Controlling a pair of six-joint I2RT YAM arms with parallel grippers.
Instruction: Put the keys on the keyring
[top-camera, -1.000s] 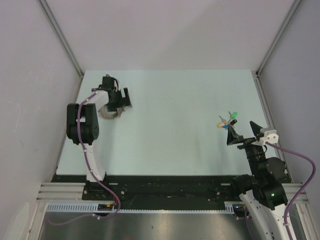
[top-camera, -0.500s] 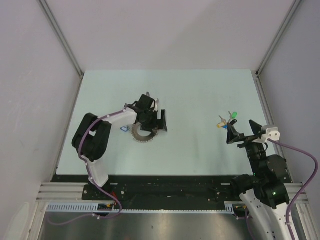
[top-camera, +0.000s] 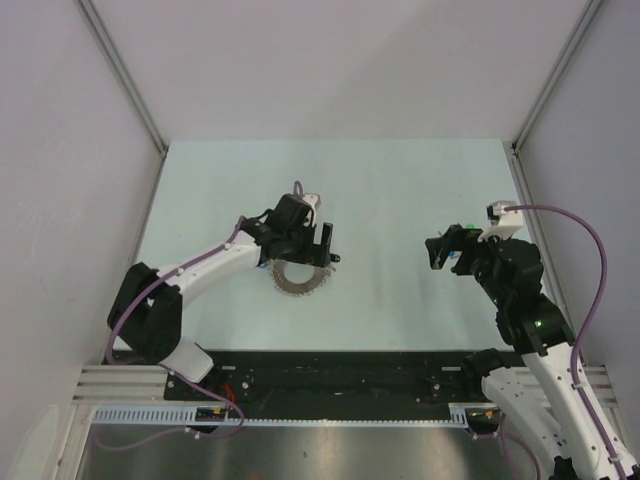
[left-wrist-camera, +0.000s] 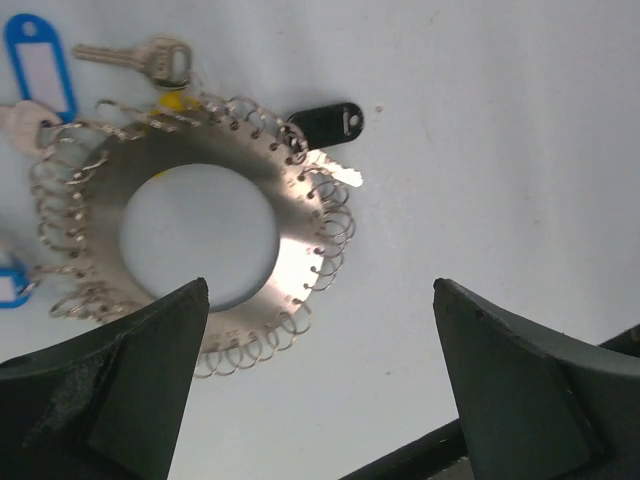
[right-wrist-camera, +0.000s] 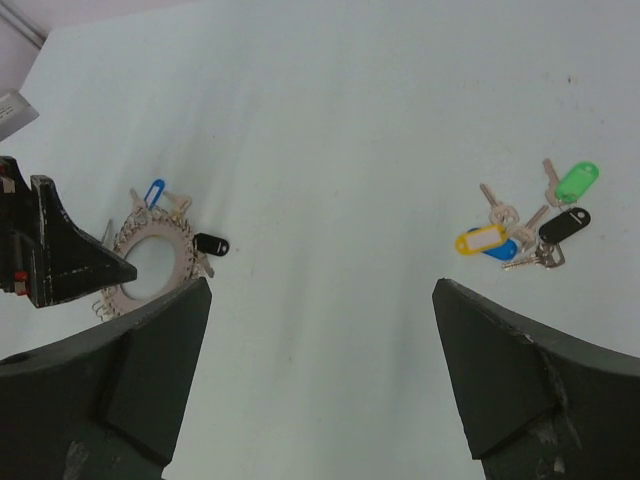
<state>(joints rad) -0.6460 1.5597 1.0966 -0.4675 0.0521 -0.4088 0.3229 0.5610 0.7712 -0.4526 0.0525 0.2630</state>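
Observation:
The keyring (left-wrist-camera: 300, 250) is a flat grey metal disc with small wire loops round its rim, lying on the table (top-camera: 390, 190). It carries a black-tagged key (left-wrist-camera: 325, 122), a blue-tagged key (left-wrist-camera: 35, 55) and a yellow-tagged key (left-wrist-camera: 135, 57). My left gripper (left-wrist-camera: 320, 285) is open just above it, with the ring's lower right rim by the left fingertip. In the top view the ring (top-camera: 298, 283) lies just in front of the left gripper (top-camera: 302, 252). Loose keys (right-wrist-camera: 530, 230) with green, black, yellow and blue tags lie in a cluster. My right gripper (right-wrist-camera: 320, 288) is open and empty above the table, the cluster to its right.
The enclosure's grey walls and metal posts (top-camera: 125, 85) border the table on three sides. The black rail with both arm bases (top-camera: 330, 365) runs along the near edge. In the top view the right gripper (top-camera: 447, 250) covers most of the loose keys.
The left arm has brought the keyring from the far left to the middle of the table. The right arm has come down and swung inward over the loose keys.

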